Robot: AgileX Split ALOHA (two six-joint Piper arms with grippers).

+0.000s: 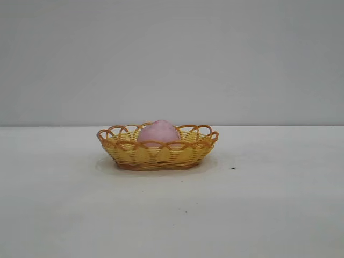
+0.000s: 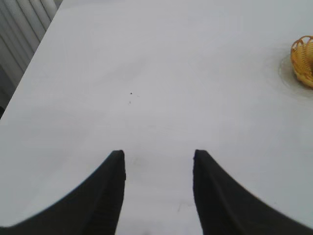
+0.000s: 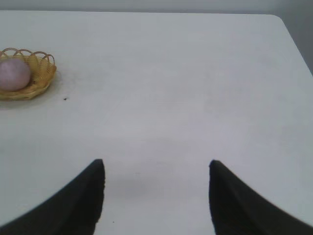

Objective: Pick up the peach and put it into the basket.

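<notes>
One broad white table (image 1: 279, 215) fills the scene, running back to a plain grey wall (image 1: 172, 54). Near its middle sits the basket (image 1: 129, 156) — a shallow oval of yellow-orange wicker with a looped, scalloped rim. Its long axis runs side to side across the exterior view, so one long flank faces that camera.

Inside it, at about the centre, lies the peach (image 1: 158, 132), dusty pink and matte. It rests on the basket floor, and its rounded top rises above the loops of the rim. From where I stand its crown narrows slightly upward; whether a distinct tip points any other way I cannot tell.

Neither arm is near the fruit. The left gripper (image 2: 159, 161) hangs over bare tabletop with its two dark fingers (image 2: 110, 196) spread apart and nothing between them — only the basket's edge shows at the margin of its wrist view. The right gripper (image 3: 156, 169) is likewise well away from the basket, fingers (image 3: 234, 200) wide apart and holding nothing.

Smallest of all, a dark speck (image 1: 233, 168) marks the table just to the right of the basket.
</notes>
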